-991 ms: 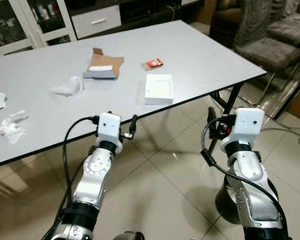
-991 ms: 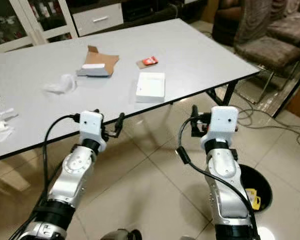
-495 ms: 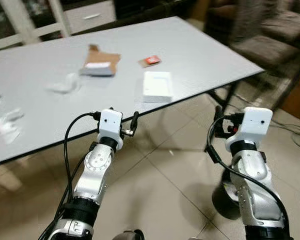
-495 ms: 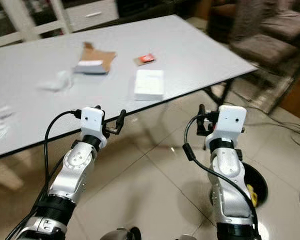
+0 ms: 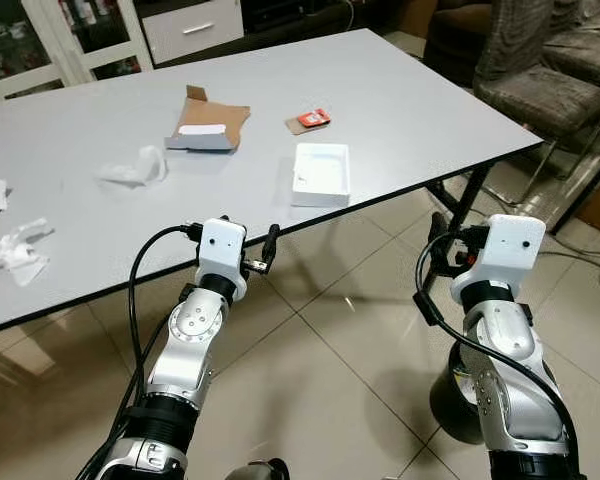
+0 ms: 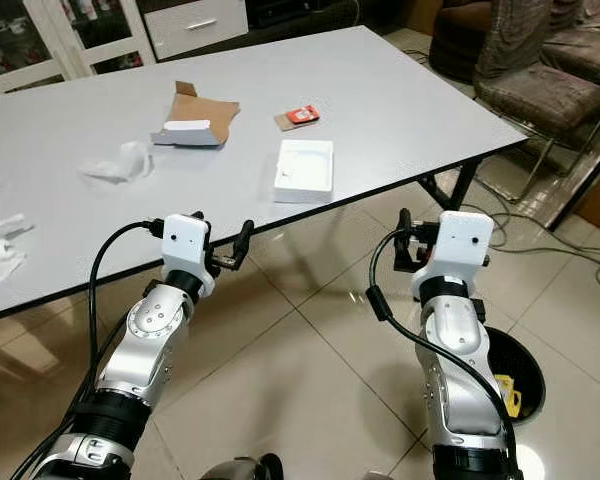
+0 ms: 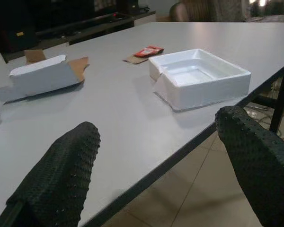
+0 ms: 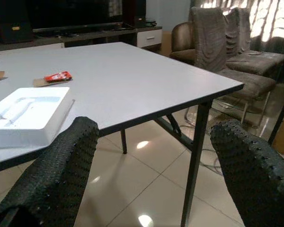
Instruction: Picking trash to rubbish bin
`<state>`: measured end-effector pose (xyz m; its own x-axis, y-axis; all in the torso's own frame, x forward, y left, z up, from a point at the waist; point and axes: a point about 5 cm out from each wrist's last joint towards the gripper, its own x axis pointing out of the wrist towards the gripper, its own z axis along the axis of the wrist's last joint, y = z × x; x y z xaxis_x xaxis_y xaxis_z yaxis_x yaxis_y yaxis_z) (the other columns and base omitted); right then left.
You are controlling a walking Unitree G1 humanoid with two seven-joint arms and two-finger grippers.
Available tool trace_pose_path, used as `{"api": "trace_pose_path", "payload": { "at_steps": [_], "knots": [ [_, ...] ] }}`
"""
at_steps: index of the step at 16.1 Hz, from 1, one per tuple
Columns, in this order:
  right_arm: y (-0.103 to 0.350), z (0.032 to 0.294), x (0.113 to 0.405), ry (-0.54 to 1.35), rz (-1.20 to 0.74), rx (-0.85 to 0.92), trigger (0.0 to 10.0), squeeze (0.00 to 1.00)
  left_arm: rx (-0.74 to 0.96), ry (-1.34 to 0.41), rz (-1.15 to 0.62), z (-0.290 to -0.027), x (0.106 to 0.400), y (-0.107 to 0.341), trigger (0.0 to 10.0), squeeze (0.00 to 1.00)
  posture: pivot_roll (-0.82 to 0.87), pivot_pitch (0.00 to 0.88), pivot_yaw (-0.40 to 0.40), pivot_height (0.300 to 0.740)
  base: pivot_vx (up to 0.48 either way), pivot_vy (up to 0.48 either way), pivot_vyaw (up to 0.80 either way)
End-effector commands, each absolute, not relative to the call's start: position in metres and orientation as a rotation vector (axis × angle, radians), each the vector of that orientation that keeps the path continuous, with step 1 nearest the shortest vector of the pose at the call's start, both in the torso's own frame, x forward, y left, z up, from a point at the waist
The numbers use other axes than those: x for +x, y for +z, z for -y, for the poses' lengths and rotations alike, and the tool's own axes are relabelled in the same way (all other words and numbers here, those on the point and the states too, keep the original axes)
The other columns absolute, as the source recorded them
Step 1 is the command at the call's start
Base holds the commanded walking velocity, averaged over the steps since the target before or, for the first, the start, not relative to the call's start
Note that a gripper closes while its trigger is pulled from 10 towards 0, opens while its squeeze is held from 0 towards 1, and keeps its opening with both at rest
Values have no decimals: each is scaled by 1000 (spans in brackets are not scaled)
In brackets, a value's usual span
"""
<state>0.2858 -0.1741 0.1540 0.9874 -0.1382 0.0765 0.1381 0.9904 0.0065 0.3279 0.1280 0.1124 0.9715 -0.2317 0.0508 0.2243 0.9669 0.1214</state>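
Note:
On the grey table (image 5: 400, 100) lie a white foam tray (image 5: 321, 173) near the front edge, a red packet (image 5: 311, 118) on a cardboard scrap, a torn cardboard box (image 5: 208, 130) and a crumpled tissue (image 5: 135, 170). More tissue scraps (image 5: 20, 250) sit at the far left. My left gripper (image 5: 270, 248) is open and empty, just below the table's front edge and short of the tray (image 7: 199, 78). My right gripper (image 5: 438, 240) is open and empty over the floor, near the table's right end. A black rubbish bin (image 6: 520, 365) stands on the floor behind my right arm.
Grey upholstered chairs (image 5: 560, 90) stand right of the table, with cables on the tiles beside them. A white drawer cabinet (image 5: 190, 28) and glass-door shelving line the back wall. The table leg (image 5: 470, 200) is close ahead of my right gripper. Tiled floor lies open between my arms.
The whole picture shifted and sharpened as the camera steadied. Both arms keep the same raised pose with fingers open. Nothing on the table moved.

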Motion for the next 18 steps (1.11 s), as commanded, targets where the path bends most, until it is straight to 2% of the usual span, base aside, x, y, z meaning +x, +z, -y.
{"api": "trace_pose_path", "payload": {
  "at_steps": [1,18],
  "knots": [
    [157,174,285,-140,82,-5,10000,0,118,-240,81,-128,329,117,10000,0,-125,91,61,740,398,0,0],
    [172,160,279,-27,84,24,10000,0,114,-233,90,-128,328,120,10000,0,-133,100,58,740,440,0,0]
  ]
}}
